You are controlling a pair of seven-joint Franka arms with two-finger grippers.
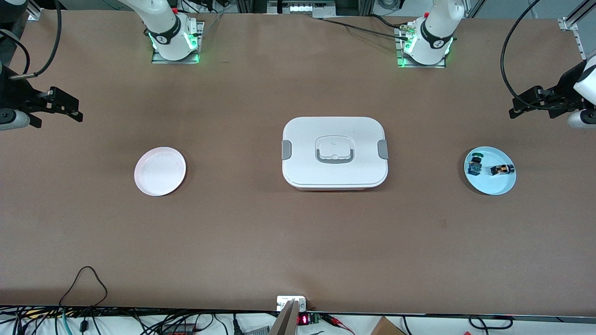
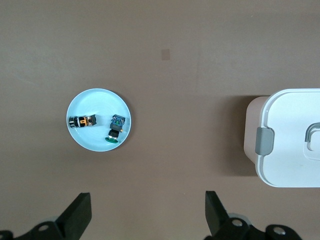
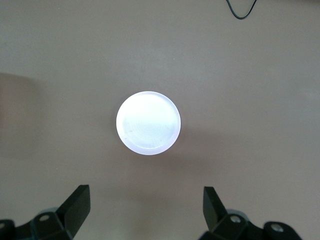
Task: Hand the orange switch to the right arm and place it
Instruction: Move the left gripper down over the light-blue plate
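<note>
Nothing done yet: the orange switch point(image 2: 82, 121) lies on its blue plate point(image 2: 95, 100), apart from my left fingers point(image 2: 82, 212), spread wide; my right fingers point(image 3: 80, 207), equally wide, hang empty over the pink plate point(image 3: 148, 107).

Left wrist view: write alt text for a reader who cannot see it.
A pale blue plate on a brown table holds the orange switch and, beside it, a green-capped switch. The open left gripper hangs above the table with nothing between its fingers. A closed white lidded box sits at the frame's edge.
</note>
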